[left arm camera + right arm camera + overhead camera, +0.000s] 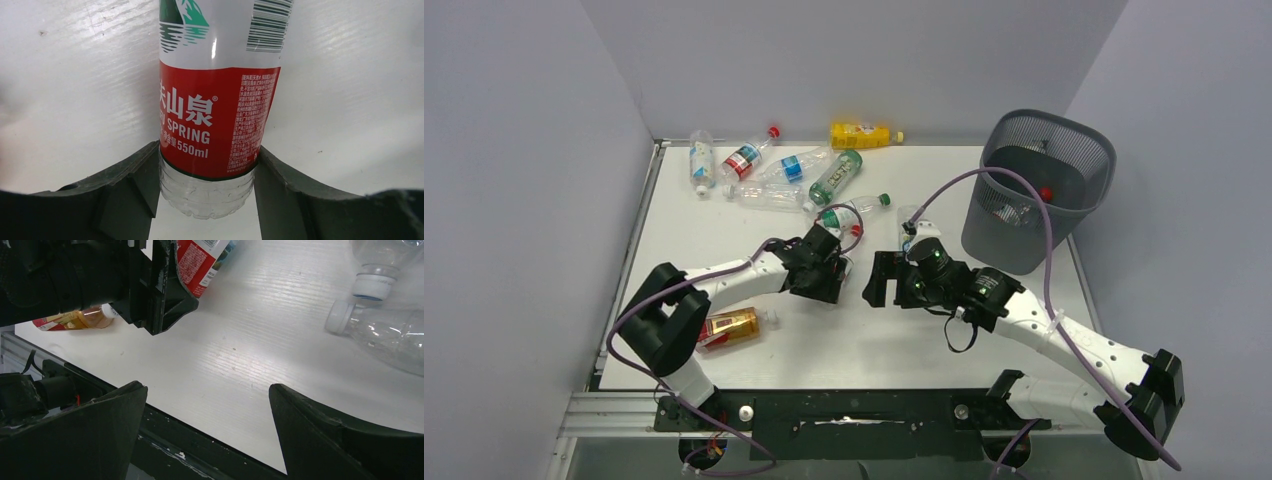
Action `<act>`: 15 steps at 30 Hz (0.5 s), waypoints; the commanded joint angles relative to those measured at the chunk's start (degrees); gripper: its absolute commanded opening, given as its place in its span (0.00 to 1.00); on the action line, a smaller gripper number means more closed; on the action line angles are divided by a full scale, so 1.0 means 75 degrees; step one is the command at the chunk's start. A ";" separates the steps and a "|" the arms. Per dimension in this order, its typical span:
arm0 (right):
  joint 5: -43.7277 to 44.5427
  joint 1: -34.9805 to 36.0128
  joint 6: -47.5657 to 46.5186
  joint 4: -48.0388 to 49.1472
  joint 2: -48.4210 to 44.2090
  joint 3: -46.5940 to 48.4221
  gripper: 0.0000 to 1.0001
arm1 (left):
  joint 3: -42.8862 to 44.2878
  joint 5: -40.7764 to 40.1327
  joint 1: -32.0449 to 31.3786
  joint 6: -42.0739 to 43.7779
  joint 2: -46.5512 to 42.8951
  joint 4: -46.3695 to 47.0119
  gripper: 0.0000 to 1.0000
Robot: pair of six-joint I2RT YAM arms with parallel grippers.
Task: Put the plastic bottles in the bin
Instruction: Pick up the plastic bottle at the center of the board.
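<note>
My left gripper [208,150] is shut on a clear plastic bottle with a red label [215,110]. Both fingers press its lower body as it lies on the white table. In the top view the left gripper [824,268] covers most of that bottle. The right gripper [879,280] hangs just to its right, open and empty [206,387], with bare table between its fingers. The dark mesh bin [994,240] stands at the back right, with a red-capped bottle [1046,194] inside. Several more bottles lie at the back, among them a yellow one [861,134] and a green one [836,177].
An amber bottle [729,327] lies near the left arm's base, and the right wrist view shows it too [75,318]. Two clear bottles [385,335] lie ahead of the right gripper. The table's black front rail [200,440] runs below it. Purple cables arc over both arms.
</note>
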 commanded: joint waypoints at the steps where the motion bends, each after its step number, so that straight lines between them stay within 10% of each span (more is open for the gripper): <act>1: -0.0090 -0.0137 -0.0146 0.0359 -0.0037 0.0068 0.99 | 0.0103 0.0116 -0.0095 -0.0180 -0.0665 -0.0054 0.48; 15: -0.1889 -0.1596 -0.0080 0.1535 -0.0056 0.0481 0.99 | -0.0322 0.1760 -0.0235 -0.0481 -0.3087 0.0089 0.46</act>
